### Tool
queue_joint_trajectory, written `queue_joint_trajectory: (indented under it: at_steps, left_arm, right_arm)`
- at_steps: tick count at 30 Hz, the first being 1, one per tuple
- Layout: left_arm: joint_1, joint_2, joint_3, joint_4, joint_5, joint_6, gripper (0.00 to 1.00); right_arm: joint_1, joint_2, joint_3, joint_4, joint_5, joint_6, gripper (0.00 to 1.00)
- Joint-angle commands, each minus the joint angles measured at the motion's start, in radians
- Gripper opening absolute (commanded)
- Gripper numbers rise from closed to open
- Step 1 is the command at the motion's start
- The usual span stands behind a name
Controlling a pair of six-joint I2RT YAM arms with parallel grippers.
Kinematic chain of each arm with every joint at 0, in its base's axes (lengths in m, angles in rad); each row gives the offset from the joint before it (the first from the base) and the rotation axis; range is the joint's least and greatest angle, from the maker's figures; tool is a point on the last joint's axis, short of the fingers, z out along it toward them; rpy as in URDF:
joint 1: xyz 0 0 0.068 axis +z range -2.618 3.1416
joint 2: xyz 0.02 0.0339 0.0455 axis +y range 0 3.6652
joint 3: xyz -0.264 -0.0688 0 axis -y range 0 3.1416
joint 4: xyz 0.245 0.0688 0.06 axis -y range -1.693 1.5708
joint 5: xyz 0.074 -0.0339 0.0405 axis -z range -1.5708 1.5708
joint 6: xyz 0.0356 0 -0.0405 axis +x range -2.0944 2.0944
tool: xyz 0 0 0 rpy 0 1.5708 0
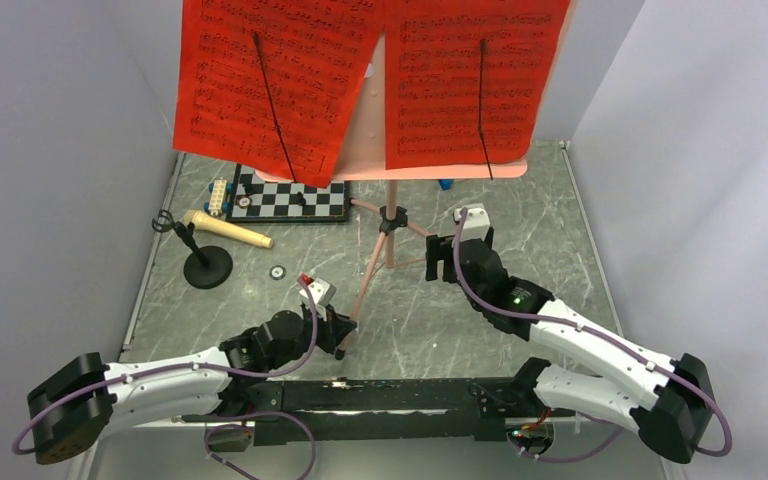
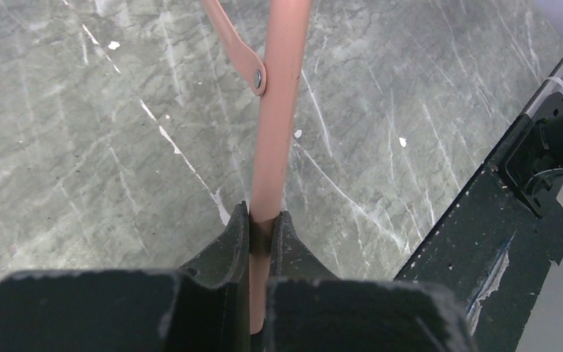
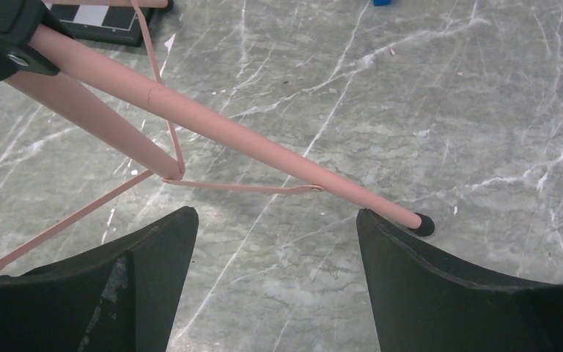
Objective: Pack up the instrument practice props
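We have nothing packed yet: music stand [image 1: 390, 225], red pages [image 1: 280, 70] and microphone [image 1: 222, 230] all sit out. Our left gripper [image 2: 262, 221] pinches a stand leg [image 2: 278, 110]; our right gripper [image 3: 276, 220] is spread.

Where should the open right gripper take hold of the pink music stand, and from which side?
Probably its free slanted leg, just above the black foot: a thin round tube. Come from above, jaws across it. The left gripper clamps the near leg.
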Motion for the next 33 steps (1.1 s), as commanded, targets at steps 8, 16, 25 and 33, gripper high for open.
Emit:
queue_joint_trajectory:
  at_steps: [8,16,25,33]
  left_arm:
    - [0.017,-0.132,-0.036,-0.276,-0.256,-0.102,0.0]
    - [0.031,-0.13,-0.015,-0.389,-0.366,-0.228,0.0]
    - [0.061,-0.037,0.043,-0.485,-0.474,-0.32,0.0]
    - [0.113,-0.001,0.061,-0.511,-0.508,-0.35,0.0]
  right_arm:
    - [-0.047,-0.182,0.029,-0.198,-0.014,0.119,0.85]
    - [-0.058,-0.272,0.039,-0.253,-0.025,0.183,0.85]
    - [-0.057,-0.333,0.136,-0.376,0.046,0.221,0.86]
    - [-0.058,-0.409,0.18,-0.423,0.149,0.243,0.88]
